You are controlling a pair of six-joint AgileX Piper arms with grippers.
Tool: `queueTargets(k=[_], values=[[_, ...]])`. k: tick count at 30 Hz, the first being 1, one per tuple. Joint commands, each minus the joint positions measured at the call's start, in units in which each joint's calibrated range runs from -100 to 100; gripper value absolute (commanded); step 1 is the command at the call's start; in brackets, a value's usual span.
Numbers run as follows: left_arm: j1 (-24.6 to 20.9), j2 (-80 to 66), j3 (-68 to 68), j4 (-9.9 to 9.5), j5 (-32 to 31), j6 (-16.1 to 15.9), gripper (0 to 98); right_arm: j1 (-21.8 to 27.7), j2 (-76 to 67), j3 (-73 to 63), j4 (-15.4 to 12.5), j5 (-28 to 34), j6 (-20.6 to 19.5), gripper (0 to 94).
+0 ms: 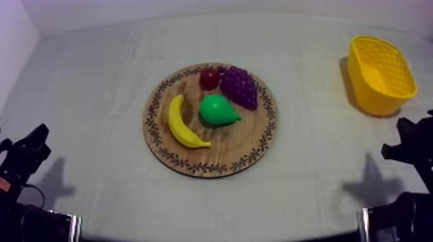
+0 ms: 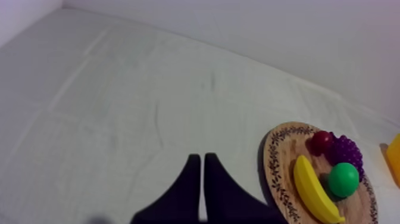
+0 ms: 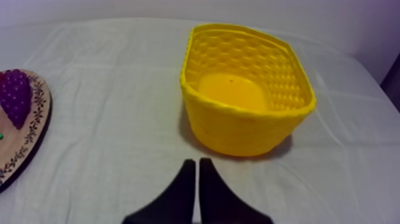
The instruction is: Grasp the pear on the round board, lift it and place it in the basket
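Pear [image 1: 218,110] lies mid-board on wooden board [image 1: 212,162], between banana [image 1: 182,123] and grapes [image 1: 240,87] | board at centre of table [image 1: 90,96] | yellow basket [image 1: 370,96] near far right corner | my left gripper [image 2: 199,156] closed tight, holding nothing, near left edge | my right gripper [image 3: 197,160] closed, holding nothing, facing basket

Banana [image 1: 185,123] yellow, lying curved, tip toward near edge of table. Bunch of grapes [image 1: 240,86] purple, farther back and to right. Small red fruit [image 1: 209,78] just beside grapes, on their left. Banana apart from both. Grey-white cloth [image 1: 96,96] lightly creased.
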Motion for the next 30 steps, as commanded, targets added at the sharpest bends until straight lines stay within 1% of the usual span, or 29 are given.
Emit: queueTargets(k=[1,30], values=[[0.0,0.0,0.0,-0.02,0.0,0.0,0.1,-3.5,0.0,-0.4,0.2,2.0,-7.0,0.5],[0.0,0.0,0.0,-0.02,0.0,0.0,0.1,-2.7,0.0,-0.4,0.2,2.1,-7.8,0.5]])
